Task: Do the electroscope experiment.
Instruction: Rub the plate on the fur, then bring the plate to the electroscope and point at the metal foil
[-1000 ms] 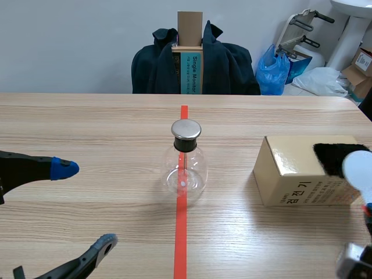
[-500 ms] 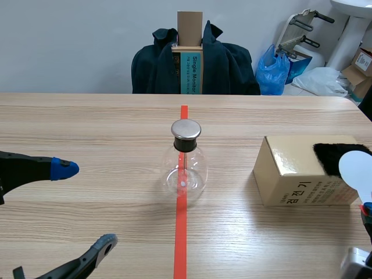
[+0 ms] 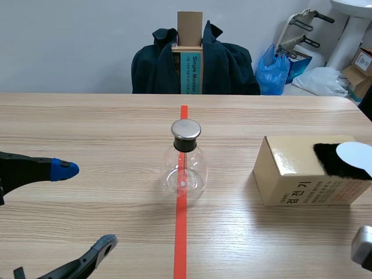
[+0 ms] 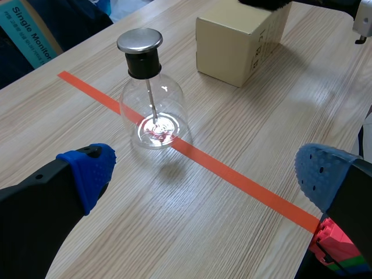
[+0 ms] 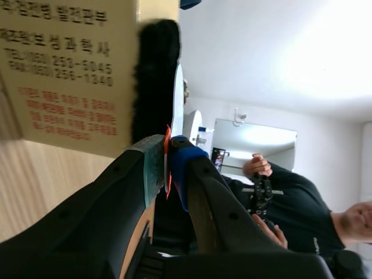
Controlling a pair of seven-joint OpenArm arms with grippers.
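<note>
Pinching the white disc (image 3: 356,154) flat against black fur (image 3: 332,160): right tool (image 5: 167,160). Left tool (image 4: 206,173) low, wide open, empty, facing flask (image 4: 152,99).

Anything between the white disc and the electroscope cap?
Yes, the box. The white disc, in the right gripper, lies against the black fur on the box; the box and table separate it from the electroscope.

left tool (image 4: 206,173) spread, right tool (image 5: 167,158) clamped

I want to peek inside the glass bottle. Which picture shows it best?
The left wrist view: the glass bottle is close, with its metal rod and silver cap clear. The scene view shows it smaller, on the red tape. The right wrist view misses it.
</note>
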